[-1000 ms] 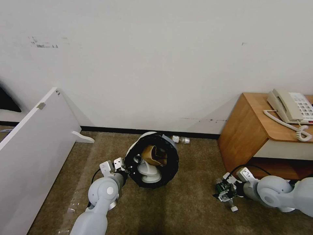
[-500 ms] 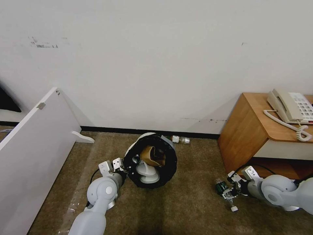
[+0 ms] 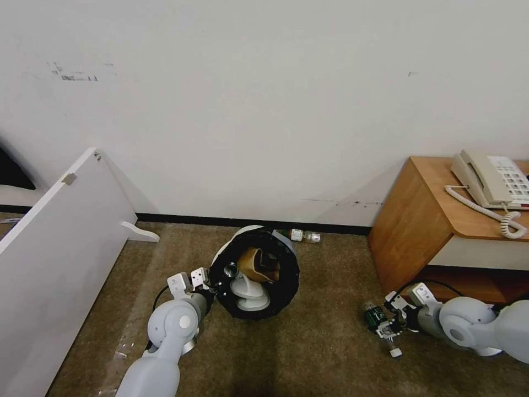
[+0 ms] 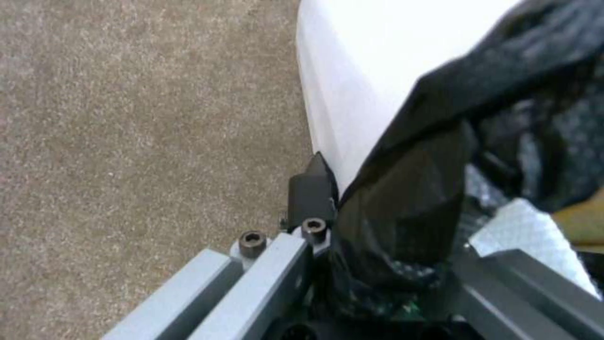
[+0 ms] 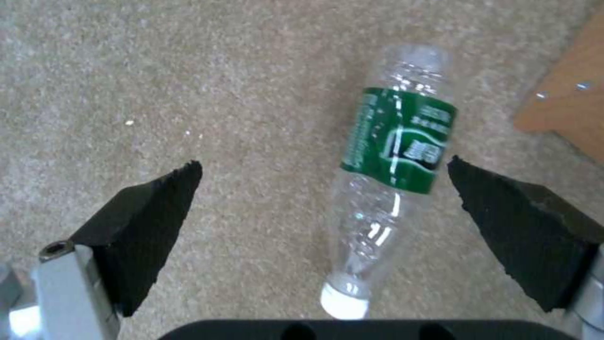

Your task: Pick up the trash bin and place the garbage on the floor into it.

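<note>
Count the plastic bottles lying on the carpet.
2: one bottle between the right end effector's open fingers, one by the wall behind the bin. More may be hidden.

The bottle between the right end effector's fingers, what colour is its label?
Green, clearest in the right wrist view: bottle.

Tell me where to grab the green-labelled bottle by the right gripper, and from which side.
Grip the green-labelled bottle across its labelled middle, coming from above. It lies flat on the carpet, and the open right gripper already straddles it.

Even, soft indoor light; wrist views slightly blurred up close.
</note>
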